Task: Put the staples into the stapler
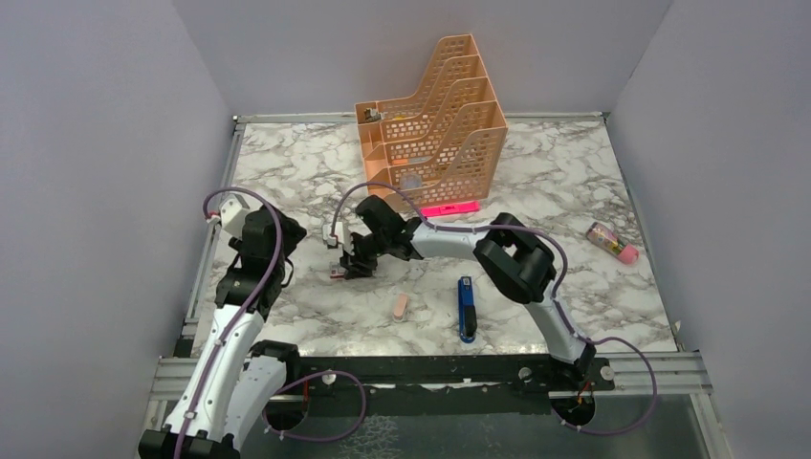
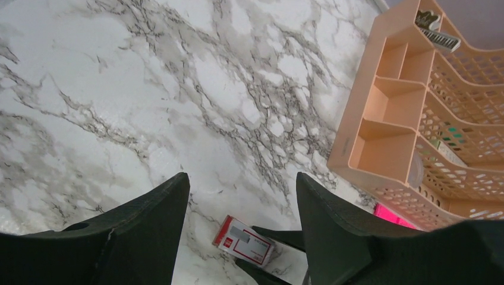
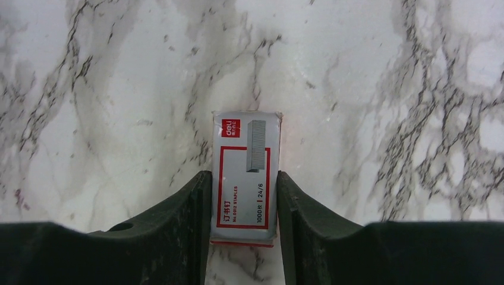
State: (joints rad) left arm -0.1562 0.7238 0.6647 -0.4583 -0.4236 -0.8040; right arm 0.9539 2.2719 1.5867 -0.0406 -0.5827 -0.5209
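Item: small white red-labelled cardboard staple box, flat on marble table, well left of the long blue stapler. My right claw: clamped on its long sides; left claw: spread, empty. Step: pickup. Next, I judge: lift, extract tray.

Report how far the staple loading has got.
Done: nothing is loaded yet; the stapler lies apart on the table, with neither hand on it. In hand: the right hand has its fingers against both long sides of the staple box, which lies flat. The left hand hangs open and empty. Left: lift the box, open it, open the stapler, insert staples.
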